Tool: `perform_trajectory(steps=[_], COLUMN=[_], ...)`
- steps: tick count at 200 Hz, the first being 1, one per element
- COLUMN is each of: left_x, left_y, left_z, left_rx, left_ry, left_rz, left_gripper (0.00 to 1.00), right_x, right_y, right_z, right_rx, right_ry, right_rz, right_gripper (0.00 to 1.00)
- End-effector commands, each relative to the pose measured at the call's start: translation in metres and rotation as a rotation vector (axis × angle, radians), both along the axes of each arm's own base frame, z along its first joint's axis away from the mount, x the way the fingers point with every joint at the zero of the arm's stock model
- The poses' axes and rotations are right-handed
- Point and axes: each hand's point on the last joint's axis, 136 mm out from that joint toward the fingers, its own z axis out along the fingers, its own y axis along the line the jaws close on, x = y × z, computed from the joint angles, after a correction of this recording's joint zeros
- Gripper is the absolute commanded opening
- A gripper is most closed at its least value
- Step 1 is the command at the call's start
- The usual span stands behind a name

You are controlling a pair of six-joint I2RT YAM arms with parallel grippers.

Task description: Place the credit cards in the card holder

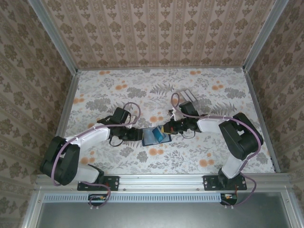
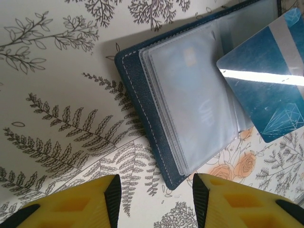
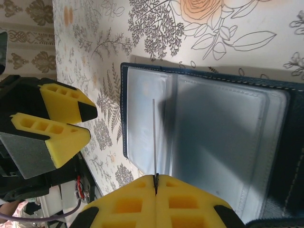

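The dark navy card holder (image 1: 153, 138) lies open at the table's middle, its clear sleeves facing up (image 2: 190, 95) (image 3: 218, 142). My right gripper (image 3: 156, 178) is shut on a light blue credit card (image 2: 266, 90), seen edge-on as a thin line (image 3: 154, 137) standing over the sleeves. From the top, the right gripper (image 1: 167, 128) sits at the holder's right edge. My left gripper (image 2: 156, 199) (image 1: 137, 135) is open just off the holder's left corner, with bare table between its fingers. Its yellow fingers (image 3: 66, 114) also appear in the right wrist view.
A pale grey see-through rack (image 1: 188, 96) stands behind the right arm. Patterned walls (image 1: 156, 33) close in the floral table (image 1: 118, 90) on three sides. Both arms meet over the middle.
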Motion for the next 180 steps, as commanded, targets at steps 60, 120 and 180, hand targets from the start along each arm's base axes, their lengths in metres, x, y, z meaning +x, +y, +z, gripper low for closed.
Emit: perform_trajectory(steps=[60, 120, 180], left_x=[0.009, 0.011, 0.013], left_y=[-0.007, -0.012, -0.010], left_z=[-0.004, -0.019, -0.029], left_rx=[0.025, 0.023, 0.075], left_ry=[0.009, 0.033, 0.056], left_rz=[0.005, 0.018, 0.007], left_gripper=[0.47, 0.39, 0.25], right_x=[0.000, 0.001, 0.009], right_y=[-0.008, -0.003, 0.004], right_z=[-0.009, -0.011, -0.017], right_rx=[0.009, 0.031, 0.041], right_ry=[0.018, 0.035, 0.026], right_rz=[-0.023, -0.017, -0.027], right_gripper=[0.00, 0.00, 0.00])
